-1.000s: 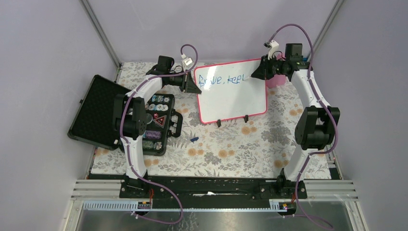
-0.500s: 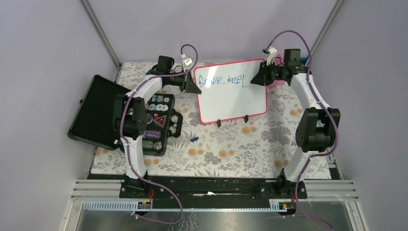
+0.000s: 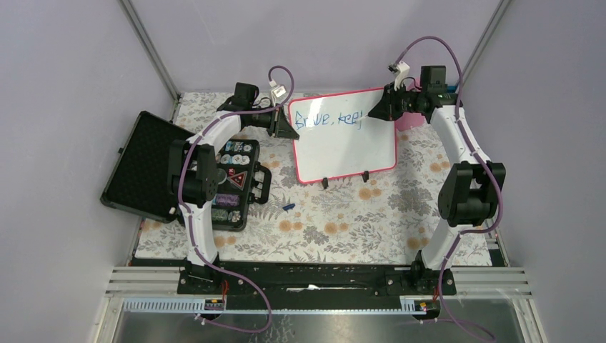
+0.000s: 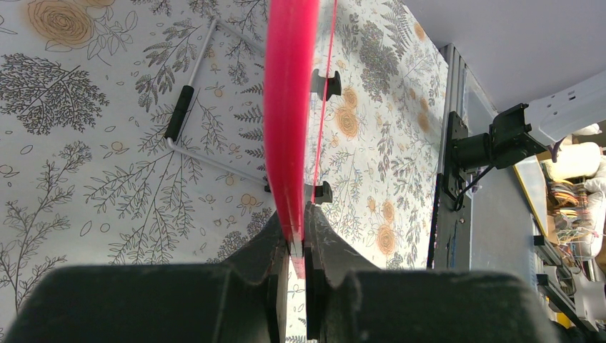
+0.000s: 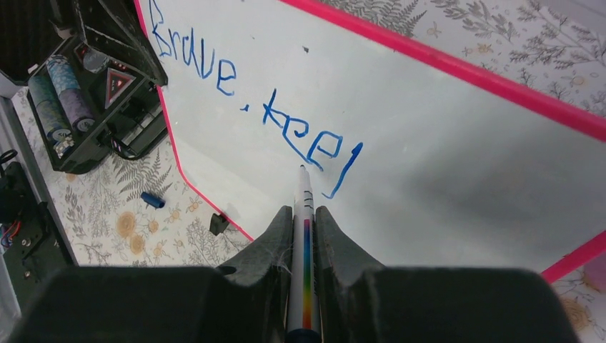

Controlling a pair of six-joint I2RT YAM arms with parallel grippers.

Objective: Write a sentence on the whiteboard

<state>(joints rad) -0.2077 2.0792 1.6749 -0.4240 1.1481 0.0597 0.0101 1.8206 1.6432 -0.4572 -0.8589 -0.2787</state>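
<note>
nearest to us on the flowered table [image 3: 321, 229] lies a small blue cap [image 3: 288, 207], and to its left an open black case [image 3: 232, 179]. behind them, at the far middle of the table, the whiteboard [image 3: 346, 150] stands tilted on its two black feet. the left gripper [image 4: 296, 246] is pinched tight on the red frame at the board's left edge. the right gripper [image 5: 304, 211] is clamped on a marker [image 5: 306, 243]. the marker's tip is at the last letters of the sentence [image 3: 330, 120], which reads about "brave, kee" and one long stroke.

we judge the board to be light, thin and stiff, with a smooth face that can slide or tip back under the pen. so the frame edge is the good place to hold it, not the face. the pen pressure should be soft, and fresh ink may smear.
</note>
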